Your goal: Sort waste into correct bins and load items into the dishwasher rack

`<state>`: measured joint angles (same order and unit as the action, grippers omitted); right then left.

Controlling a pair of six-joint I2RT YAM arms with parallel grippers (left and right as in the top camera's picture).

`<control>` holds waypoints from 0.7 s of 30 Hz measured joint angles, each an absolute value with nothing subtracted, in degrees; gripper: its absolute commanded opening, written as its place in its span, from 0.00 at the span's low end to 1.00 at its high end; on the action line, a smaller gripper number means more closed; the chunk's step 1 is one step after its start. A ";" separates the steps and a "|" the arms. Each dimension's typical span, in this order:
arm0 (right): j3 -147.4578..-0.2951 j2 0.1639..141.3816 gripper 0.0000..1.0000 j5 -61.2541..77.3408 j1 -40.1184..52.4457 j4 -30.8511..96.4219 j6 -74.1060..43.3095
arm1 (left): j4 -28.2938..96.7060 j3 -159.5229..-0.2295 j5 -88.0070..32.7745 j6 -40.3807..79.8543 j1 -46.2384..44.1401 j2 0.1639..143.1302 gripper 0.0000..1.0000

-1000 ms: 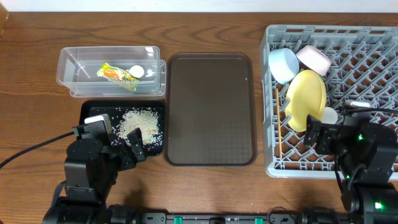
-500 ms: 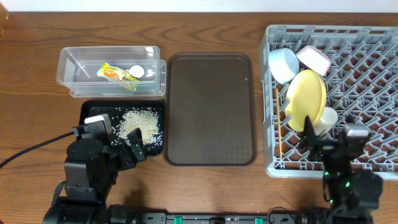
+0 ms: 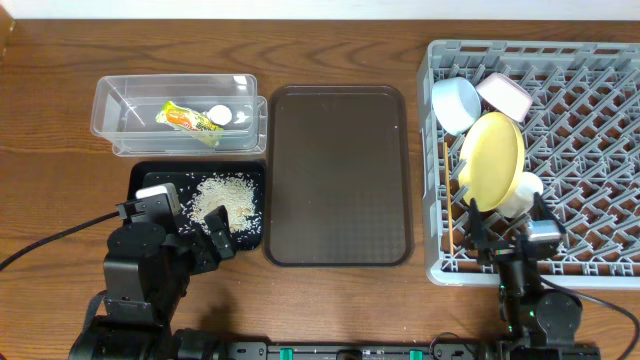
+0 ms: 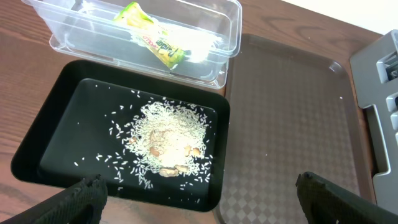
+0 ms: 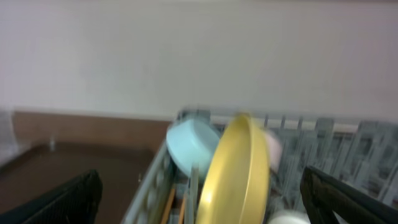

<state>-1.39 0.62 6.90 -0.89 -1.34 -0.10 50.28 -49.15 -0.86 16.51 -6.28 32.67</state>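
The green-white-orange wrapper (image 3: 185, 120) and the white round scrap (image 3: 219, 115) lie in the clear tub (image 3: 110, 115). Rice grains (image 3: 225, 200) lie in the black tray (image 3: 140, 180). The grey rack (image 3: 600, 120) holds the yellow plate (image 3: 492, 160) on edge, the light blue bowl (image 3: 455, 103), the white bowl (image 3: 505, 95), the white cup (image 3: 520, 192) and the chopsticks (image 3: 449, 200). My left gripper (image 3: 185, 215) is open and empty over the black tray's near edge (image 4: 199, 193). My right gripper (image 3: 510, 225) is open and empty at the rack's front, facing the plate (image 5: 239, 168).
A large dark brown serving tray (image 3: 338, 175) lies between the bins and the rack. The rack's right part has bare pegs. A pale wall shows behind the rack in the right wrist view.
My right arm has moved left and drawn back to the rack's front edge, below the plate and cup. The left arm has not moved.
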 measured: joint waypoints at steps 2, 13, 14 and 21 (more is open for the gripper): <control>-0.71 0.64 0.99 7.11 -0.89 2.26 0.60 | 50.28 -49.15 -0.86 16.51 -6.28 32.67 1.00; -0.38 0.73 0.99 7.55 -0.89 3.40 1.19 | 50.28 -49.12 -0.86 16.51 -6.28 32.69 1.00; -0.38 0.73 0.99 7.55 -0.89 3.38 1.28 | 50.28 -49.12 -0.86 16.51 -6.28 32.69 1.00; -0.38 0.73 0.99 7.64 -0.89 3.38 1.34 | 50.28 -49.12 -0.89 16.51 -6.28 32.69 1.00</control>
<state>-0.38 0.73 7.64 -0.89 3.38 1.34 50.28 -49.12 -0.89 16.51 -6.28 32.69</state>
